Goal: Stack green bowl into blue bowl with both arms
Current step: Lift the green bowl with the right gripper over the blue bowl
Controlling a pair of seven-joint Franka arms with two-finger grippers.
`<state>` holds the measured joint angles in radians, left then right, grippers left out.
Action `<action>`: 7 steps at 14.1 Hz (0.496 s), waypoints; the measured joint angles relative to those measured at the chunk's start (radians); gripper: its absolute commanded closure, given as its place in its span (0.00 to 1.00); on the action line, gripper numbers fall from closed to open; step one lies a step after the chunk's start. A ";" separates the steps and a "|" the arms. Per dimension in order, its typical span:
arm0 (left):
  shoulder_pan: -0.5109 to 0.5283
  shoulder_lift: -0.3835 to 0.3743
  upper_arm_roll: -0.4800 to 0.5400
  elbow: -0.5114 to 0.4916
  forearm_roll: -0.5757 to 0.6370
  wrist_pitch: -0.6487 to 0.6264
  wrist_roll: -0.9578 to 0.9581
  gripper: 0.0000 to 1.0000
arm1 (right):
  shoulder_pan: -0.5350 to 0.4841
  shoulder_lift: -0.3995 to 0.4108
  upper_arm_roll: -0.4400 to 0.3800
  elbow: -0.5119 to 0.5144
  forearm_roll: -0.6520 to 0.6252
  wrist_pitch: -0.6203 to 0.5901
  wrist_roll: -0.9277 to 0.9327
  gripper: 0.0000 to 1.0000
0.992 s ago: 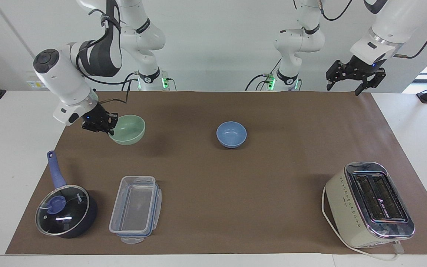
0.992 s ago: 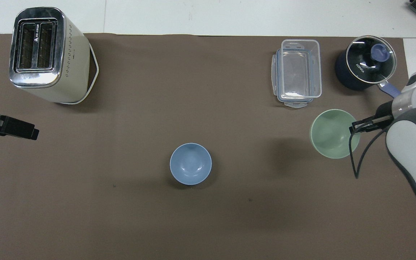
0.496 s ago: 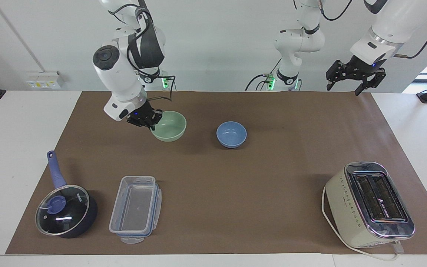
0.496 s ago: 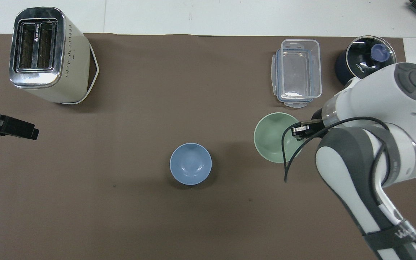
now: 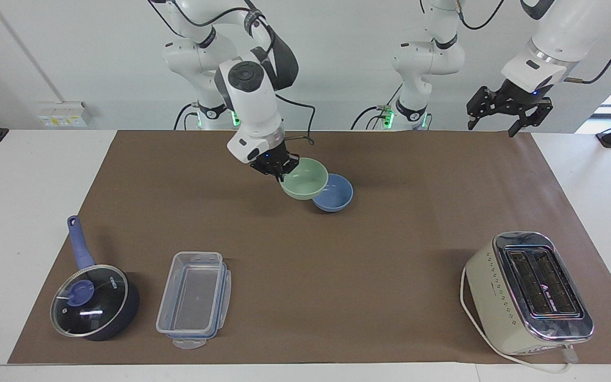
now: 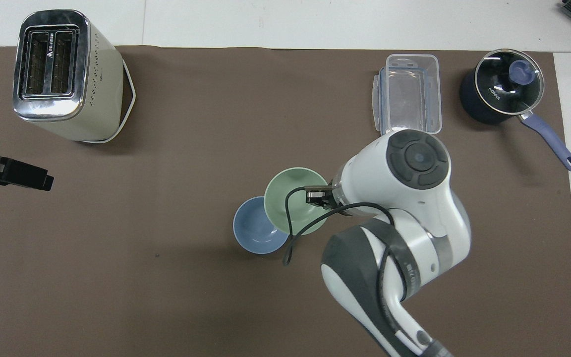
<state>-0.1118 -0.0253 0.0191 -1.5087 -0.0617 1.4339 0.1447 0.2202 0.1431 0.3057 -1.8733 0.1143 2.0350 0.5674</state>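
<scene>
Facing view first, and I start with the biggest piece: the brown mat covering the table. On it, the toaster sits toward the left arm's end, farther from the robots than the bowls. The saucepan and the clear plastic container sit toward the right arm's end, also farther out than the bowls.

The right arm has swung a long way in the last second. It was over the mat near its own end with the green bowl in its grip, and now it carries that bowl above the middle of the mat. The right gripper is clamped on the green bowl's rim, at the side toward the right arm's end, and the bowl hangs slightly tilted, clear of the mat.

The blue bowl has not moved; it rests on the mat near the middle. The green bowl now overlaps its rim in both views but is not centred over it, so I judge the carry nearly done: a little more travel toward the left arm's end, then a lowering and release.

The left gripper waits raised over the mat's edge at its own end, fingers spread and holding nothing, unchanged.
</scene>
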 measured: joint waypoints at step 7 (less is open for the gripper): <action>0.000 0.000 0.000 0.000 0.000 0.001 0.000 0.00 | 0.122 0.100 -0.002 0.000 0.000 0.106 0.152 1.00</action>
<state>-0.1118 -0.0253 0.0191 -1.5087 -0.0617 1.4348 0.1447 0.3426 0.2427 0.3038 -1.8734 0.1142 2.1412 0.7190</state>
